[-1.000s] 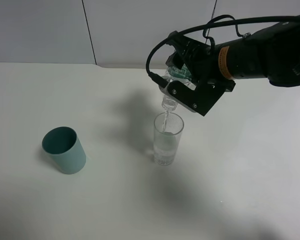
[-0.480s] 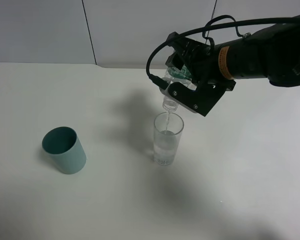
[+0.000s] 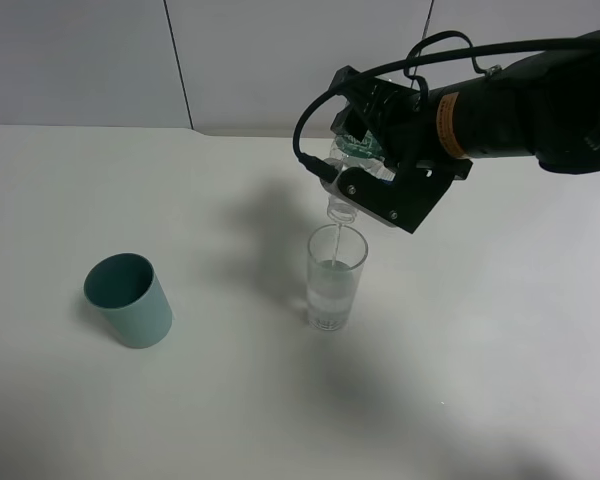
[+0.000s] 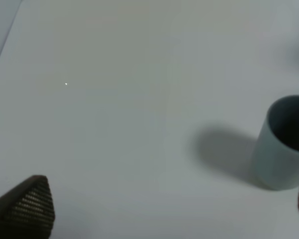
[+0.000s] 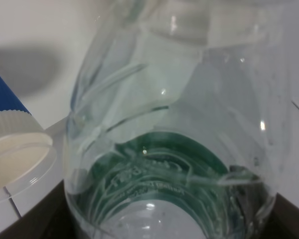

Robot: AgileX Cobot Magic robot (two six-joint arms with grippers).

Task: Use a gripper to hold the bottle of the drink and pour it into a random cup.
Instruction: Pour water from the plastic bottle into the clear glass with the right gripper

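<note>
The right end effector (image 3: 375,172) is clamped on the small clear drink bottle (image 3: 337,203) and holds it clear of the white tabletop (image 3: 480,390). The bottle is tilted steeply, with its ribbed neck pointing down and its mouth directly above the rim of the tall clear glass (image 3: 335,285). A thin stream of clear liquid runs from the bottle mouth into the glass. The glass stands upright near the middle of the tabletop and is partly filled. The bottle does not appear to touch the glass.

In the right wrist view the bottle (image 5: 174,124) fills most of the frame, with its green label visible through the clear wall. Dark jaw surfaces sit at either side of it. A white ribbed cap-like object with a blue part shows beside the bottle.

A black cable (image 3: 305,120) loops above the right wrist, and a yellow-orange label (image 3: 446,125) rings the arm.

The left end effector (image 4: 164,209) has its fingers set wide apart, with nothing between them. It hangs over bare tabletop, near the teal cup (image 4: 284,144).

The teal cup (image 3: 130,300) stands upright, well apart from the glass and to its left.
</note>
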